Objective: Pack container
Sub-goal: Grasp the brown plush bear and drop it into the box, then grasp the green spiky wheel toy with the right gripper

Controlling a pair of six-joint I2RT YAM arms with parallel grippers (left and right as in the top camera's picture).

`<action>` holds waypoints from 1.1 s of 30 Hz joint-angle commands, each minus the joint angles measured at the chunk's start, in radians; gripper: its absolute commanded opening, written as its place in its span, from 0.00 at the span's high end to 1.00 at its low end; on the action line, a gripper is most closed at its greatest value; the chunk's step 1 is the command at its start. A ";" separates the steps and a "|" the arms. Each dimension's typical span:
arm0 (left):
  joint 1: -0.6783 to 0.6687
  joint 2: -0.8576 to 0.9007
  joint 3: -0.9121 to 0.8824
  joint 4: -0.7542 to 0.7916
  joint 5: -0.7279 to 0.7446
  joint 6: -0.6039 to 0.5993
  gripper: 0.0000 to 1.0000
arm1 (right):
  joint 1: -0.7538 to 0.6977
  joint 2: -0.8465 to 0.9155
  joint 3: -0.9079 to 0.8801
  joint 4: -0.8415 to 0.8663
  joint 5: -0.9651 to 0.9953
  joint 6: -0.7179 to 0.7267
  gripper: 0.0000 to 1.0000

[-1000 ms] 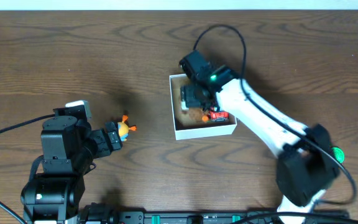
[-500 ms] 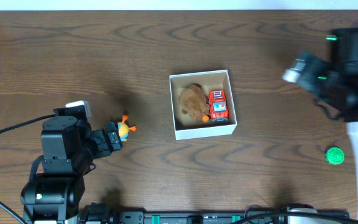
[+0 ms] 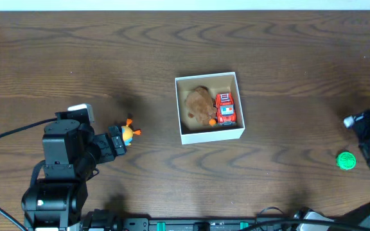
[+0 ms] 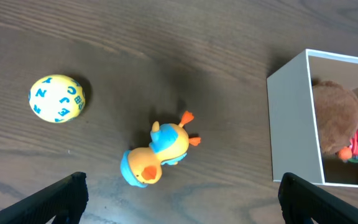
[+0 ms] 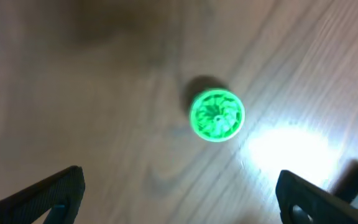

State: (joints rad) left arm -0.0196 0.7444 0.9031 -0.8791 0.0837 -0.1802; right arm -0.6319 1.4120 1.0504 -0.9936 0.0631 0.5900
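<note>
The container (image 3: 211,135), a small white square box with a tan inside, sits mid-table and holds a brown plush toy (image 3: 198,106) and a red toy car (image 3: 225,108). Its left wall (image 4: 288,121) shows at the right of the left wrist view. An orange and blue duck toy (image 3: 128,133) (image 4: 159,155) lies on the table just ahead of my left gripper (image 4: 179,200), which is open and empty. A green round toy (image 3: 345,160) (image 5: 217,116) lies at the far right. My right gripper (image 5: 179,199) is open and empty above it.
A yellow ball with blue letters (image 4: 57,98) lies on the wood left of the duck, seen only in the left wrist view. The left arm's base (image 3: 60,160) and black cables fill the front left corner. The table is dark brown wood.
My right arm has left the container, where the red car now lies beside the plush, and swung to the far right edge over the green toy. The left arm has not moved.
</note>
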 commanded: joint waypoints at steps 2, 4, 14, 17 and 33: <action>0.003 -0.001 0.017 0.000 0.010 -0.002 0.02 | -0.052 0.021 -0.119 0.089 -0.022 -0.012 0.01; 0.003 -0.001 0.017 -0.001 0.010 -0.002 0.02 | -0.062 0.032 -0.155 0.134 -0.021 -0.012 0.01; 0.003 -0.001 0.017 -0.010 0.010 -0.002 0.02 | -0.068 0.101 -0.209 0.255 0.027 -0.011 0.01; 0.003 -0.001 0.017 -0.011 0.010 -0.002 0.02 | -0.068 0.130 -0.209 0.277 0.031 -0.011 0.01; 0.003 -0.001 0.017 -0.011 0.010 -0.002 0.02 | -0.068 0.218 -0.209 0.325 0.031 -0.012 0.05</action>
State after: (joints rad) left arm -0.0196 0.7444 0.9031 -0.8871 0.0837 -0.1802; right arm -0.6891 1.6226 0.8455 -0.6758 0.0795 0.5873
